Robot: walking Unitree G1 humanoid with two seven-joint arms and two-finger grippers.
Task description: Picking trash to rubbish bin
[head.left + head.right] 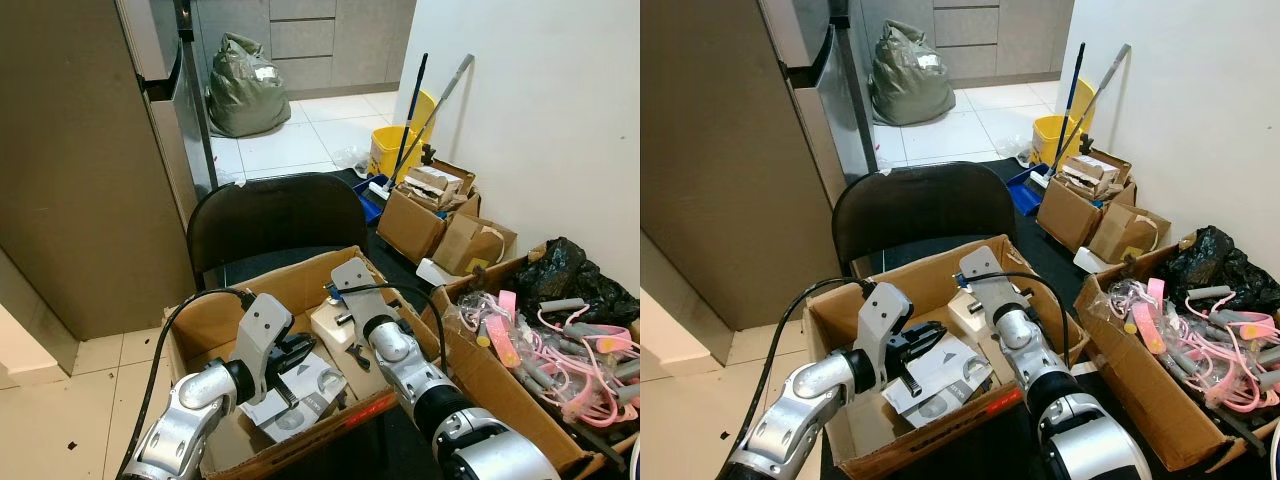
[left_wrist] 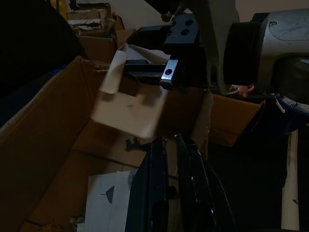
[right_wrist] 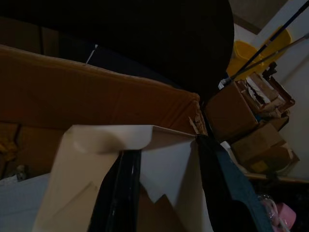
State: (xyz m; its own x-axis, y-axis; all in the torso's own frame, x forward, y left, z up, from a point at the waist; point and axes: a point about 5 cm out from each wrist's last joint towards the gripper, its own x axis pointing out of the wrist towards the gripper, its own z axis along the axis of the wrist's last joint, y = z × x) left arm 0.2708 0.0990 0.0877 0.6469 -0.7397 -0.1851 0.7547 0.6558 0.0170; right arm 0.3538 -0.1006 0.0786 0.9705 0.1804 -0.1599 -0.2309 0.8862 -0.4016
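Observation:
An open cardboard box (image 1: pixel 285 272) rests on a black chair (image 1: pixel 270 215) right in front of me. Inside lie white printed sheets (image 1: pixel 305 400) and a cream piece of torn card (image 1: pixel 330 318). My right gripper (image 1: pixel 346 326) reaches into the box's back right part and is open, letting go of that cream card (image 2: pixel 128 108), which is still above the box floor; in the right wrist view the card (image 3: pixel 87 193) spreads across both fingers. My left gripper (image 1: pixel 300 352) hovers over the white sheets, its fingers (image 2: pixel 154 188) shut with nothing between them.
A second box (image 1: pixel 520 360) of pink and grey cords stands to the right, with a black bag (image 1: pixel 575 275) behind it. More cartons (image 1: pixel 430 215), a yellow mop bucket (image 1: pixel 392 150) and a stuffed grey-green sack (image 1: pixel 245 85) lie beyond. A tall grey cabinet (image 1: pixel 90 150) stands on the left.

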